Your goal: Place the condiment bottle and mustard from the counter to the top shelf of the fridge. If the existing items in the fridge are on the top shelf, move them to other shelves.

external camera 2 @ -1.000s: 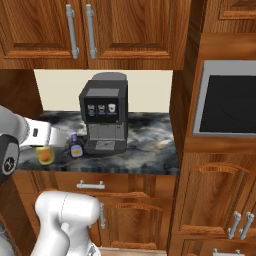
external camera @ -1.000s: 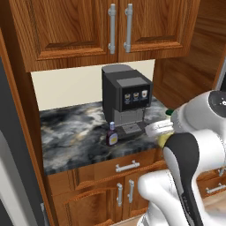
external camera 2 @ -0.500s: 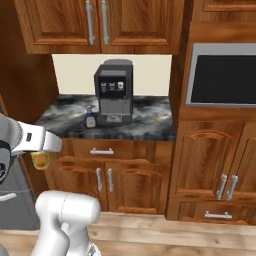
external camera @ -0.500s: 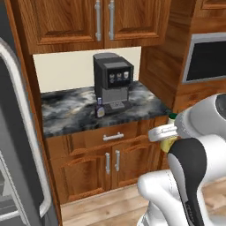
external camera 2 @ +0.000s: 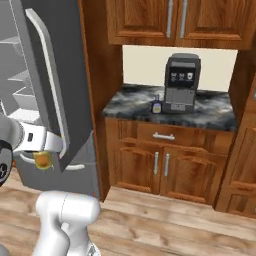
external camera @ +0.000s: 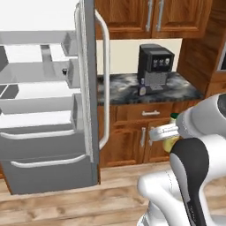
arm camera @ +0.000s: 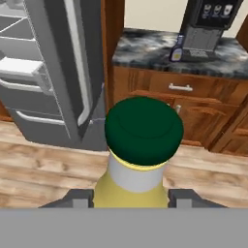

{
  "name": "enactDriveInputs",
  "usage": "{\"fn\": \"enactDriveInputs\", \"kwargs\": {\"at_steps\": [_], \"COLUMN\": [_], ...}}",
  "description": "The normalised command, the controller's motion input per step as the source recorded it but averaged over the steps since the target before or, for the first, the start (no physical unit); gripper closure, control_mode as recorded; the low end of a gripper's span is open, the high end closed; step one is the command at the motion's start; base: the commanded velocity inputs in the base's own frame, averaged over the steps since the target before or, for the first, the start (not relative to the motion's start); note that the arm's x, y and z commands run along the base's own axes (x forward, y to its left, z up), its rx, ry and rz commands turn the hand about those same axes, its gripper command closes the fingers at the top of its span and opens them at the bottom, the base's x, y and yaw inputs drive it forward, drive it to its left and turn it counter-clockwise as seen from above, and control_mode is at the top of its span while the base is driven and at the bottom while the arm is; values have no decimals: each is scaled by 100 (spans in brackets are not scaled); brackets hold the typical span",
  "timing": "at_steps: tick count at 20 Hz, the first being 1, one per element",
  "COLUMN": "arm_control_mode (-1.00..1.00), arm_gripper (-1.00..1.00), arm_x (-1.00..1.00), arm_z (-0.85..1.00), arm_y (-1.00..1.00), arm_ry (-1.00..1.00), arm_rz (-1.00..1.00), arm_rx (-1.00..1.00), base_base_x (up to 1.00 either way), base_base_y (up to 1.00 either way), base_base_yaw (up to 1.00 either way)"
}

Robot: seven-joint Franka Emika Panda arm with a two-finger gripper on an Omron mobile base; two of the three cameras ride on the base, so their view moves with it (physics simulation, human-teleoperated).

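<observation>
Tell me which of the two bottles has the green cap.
The yellow bottle held in the gripper; the small bottle on the counter has a dark cap.

The fridge [external camera: 48,110] stands at the left of the scene with its door [external camera: 90,88] swung open, the door's edge between the shelves and the counter [external camera: 145,90]. The counter runs to the right of the fridge, under the wall cabinets [external camera: 154,17] and over a drawer [external camera: 150,113] and lower cabinet doors [external camera: 132,141]. A coffee machine [external camera: 155,66] sits on the counter against the far wall. A small condiment bottle [external camera: 142,89] stands on the counter just left of the machine's base, at its near side. The mustard [arm camera: 138,155] sits between the fingers of the gripper [arm camera: 131,198], nearer than the counter, over the wooden floor [arm camera: 48,164] and right of the fridge door.
</observation>
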Motion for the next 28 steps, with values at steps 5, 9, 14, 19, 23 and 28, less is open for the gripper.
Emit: {"fn": "enactDriveInputs", "kwargs": {"at_steps": [5, 9, 14, 19, 23, 28], "arm_control_mode": [100, 100, 100, 100, 100, 100], "arm_gripper": [100, 100, 100, 100, 100, 100], "arm_x": [0, 0, 0, 0, 0, 0], "arm_z": [0, 0, 0, 0, 0, 0], "arm_y": [0, 0, 0, 0, 0, 0], "arm_ry": [0, 0, 0, 0, 0, 0], "arm_rz": [0, 0, 0, 0, 0, 0], "arm_rx": [0, 0, 0, 0, 0, 0], "base_base_x": [-46, 3, 56, 66, 40, 17], "base_base_y": [100, 100, 100, 81, 29, -10], "base_base_yaw": [36, 20, -5, -26, -36, -25]}}
